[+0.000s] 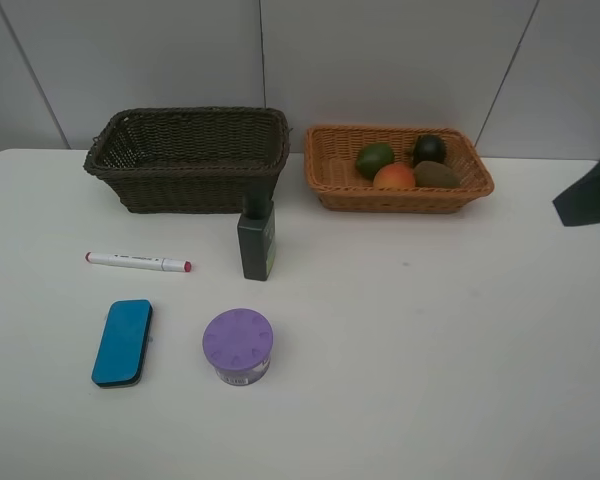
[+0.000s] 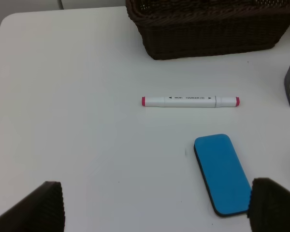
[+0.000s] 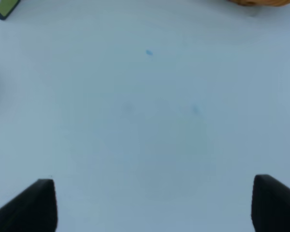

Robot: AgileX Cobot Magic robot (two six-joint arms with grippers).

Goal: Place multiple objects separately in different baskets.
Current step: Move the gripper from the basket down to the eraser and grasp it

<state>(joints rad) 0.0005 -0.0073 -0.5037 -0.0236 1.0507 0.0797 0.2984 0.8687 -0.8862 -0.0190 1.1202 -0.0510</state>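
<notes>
On the white table lie a white red-capped marker [image 1: 138, 262], a blue eraser [image 1: 122, 342], a purple-lidded jar [image 1: 238, 345] and an upright dark green bottle [image 1: 256, 238]. The dark brown basket [image 1: 185, 188] at the back holds nothing that I can see. The light orange basket [image 1: 400, 199] holds a lime [image 1: 374, 158], a peach [image 1: 393, 177], a mangosteen [image 1: 429, 148] and a kiwi [image 1: 436, 175]. My left gripper [image 2: 159, 212] hangs open above the table short of the marker [image 2: 189, 101] and eraser [image 2: 221, 173]. My right gripper [image 3: 154, 208] is open over bare table.
A dark part of my right arm [image 1: 590, 190] enters at the right edge of the high view. The dark basket's wall [image 2: 208, 29] shows beyond the marker in the left wrist view. The bottle's corner [image 3: 2, 7] and the orange basket's edge [image 3: 256, 2] border the right wrist view.
</notes>
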